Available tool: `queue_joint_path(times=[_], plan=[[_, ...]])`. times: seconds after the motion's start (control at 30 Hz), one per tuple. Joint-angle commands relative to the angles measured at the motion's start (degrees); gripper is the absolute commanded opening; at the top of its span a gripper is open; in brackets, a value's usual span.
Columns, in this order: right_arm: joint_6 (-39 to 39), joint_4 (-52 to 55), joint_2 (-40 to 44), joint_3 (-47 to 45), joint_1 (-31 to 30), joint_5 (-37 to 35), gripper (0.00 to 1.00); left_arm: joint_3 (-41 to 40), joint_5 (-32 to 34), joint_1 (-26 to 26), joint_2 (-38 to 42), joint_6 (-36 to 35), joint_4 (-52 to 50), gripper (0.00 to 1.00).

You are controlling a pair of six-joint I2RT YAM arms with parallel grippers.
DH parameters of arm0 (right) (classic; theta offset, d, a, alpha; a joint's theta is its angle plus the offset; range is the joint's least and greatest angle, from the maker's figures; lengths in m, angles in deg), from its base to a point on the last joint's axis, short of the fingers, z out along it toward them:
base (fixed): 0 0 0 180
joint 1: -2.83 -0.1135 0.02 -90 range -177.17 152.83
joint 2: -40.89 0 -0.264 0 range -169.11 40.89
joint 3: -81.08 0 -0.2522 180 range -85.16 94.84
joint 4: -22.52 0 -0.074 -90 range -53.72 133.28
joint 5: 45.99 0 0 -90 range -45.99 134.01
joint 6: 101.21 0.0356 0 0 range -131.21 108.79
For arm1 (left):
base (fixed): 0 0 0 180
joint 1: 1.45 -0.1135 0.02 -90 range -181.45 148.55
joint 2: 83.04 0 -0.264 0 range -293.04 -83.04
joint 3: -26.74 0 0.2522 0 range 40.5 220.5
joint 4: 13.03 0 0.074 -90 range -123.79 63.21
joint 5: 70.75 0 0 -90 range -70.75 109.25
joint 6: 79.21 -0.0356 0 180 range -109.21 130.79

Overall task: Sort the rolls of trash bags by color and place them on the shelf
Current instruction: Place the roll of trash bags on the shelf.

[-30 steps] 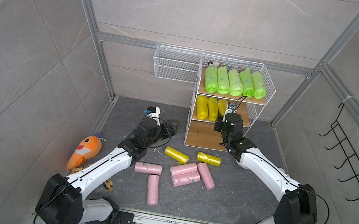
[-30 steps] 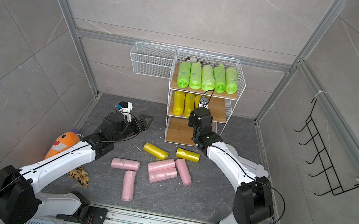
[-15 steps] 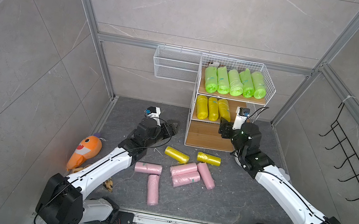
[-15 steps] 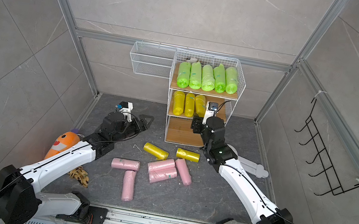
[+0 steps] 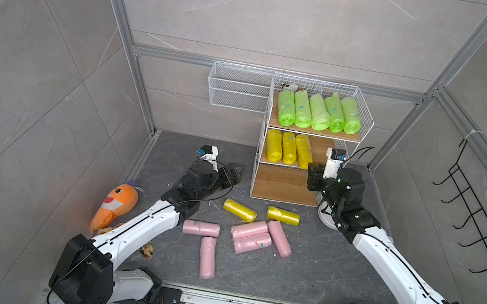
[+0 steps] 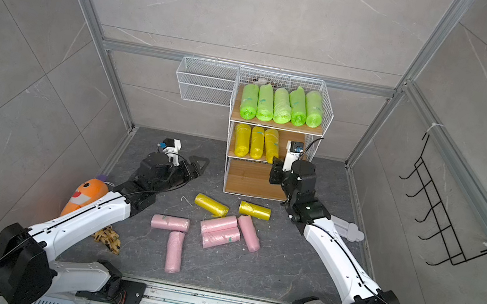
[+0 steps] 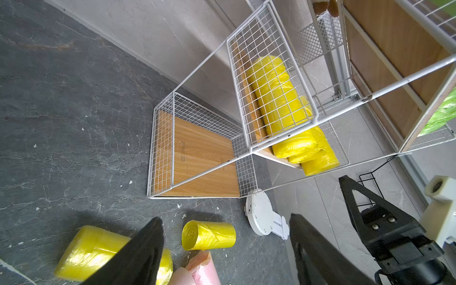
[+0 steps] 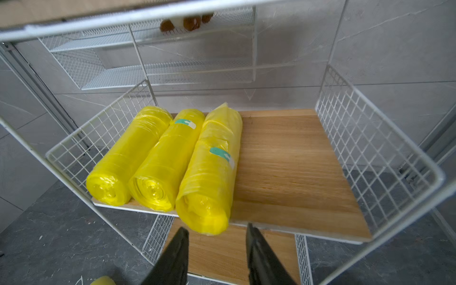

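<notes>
And the right gripper (image 8: 216,227) hovers at the middle board of the white wire-mesh shelf (image 5: 283,187), fingers apart and empty, seemingly just clear of three crinkly yellow plastic rolls (image 8: 167,158) packed to one side, leaving room for the two loose yellow rolls (image 5: 239,209) on the grey floor (image 5: 299,271), where the left gripper (image 7: 225,218) hangs wide open.

Glossy, crinkly thin plastic film on yellow rolls (image 8: 158,158); same film, softer sheen, on pink rolls (image 5: 248,230) at 6 o'clock from shelf (image 8: 357,148). White-coated wire mesh there, smooth matt light-wood boards (image 8: 291,160). Rough, veined dark stone-look floor (image 5: 297,277). Fuzzy cloth plush toy (image 5: 116,203).
</notes>
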Motion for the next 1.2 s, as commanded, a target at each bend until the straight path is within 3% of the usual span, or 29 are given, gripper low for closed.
queue_joint_path(times=[0.0, 0.77, 1.0, 1.17], plan=[[1.29, -0.99, -2.16, 1.29, 0.70, 2.58, 0.40, -0.12, -0.87, 0.34, 1.04, 0.50, 2.11, 0.83], [3.20, -5.79, -11.86, 6.56, 1.74, 4.61, 0.35, -0.67, 0.00, 0.34, -1.30, -2.14, -0.46, 0.84], [4.38, -6.25, -11.17, 6.13, 1.74, 5.16, 0.40, -1.71, -0.20, 0.29, -4.13, -3.06, -1.49, 0.84], [4.80, -5.93, -5.60, 2.94, 1.74, 4.64, 0.50, -3.16, 2.71, 0.43, -7.04, -3.57, -3.19, 0.84]])
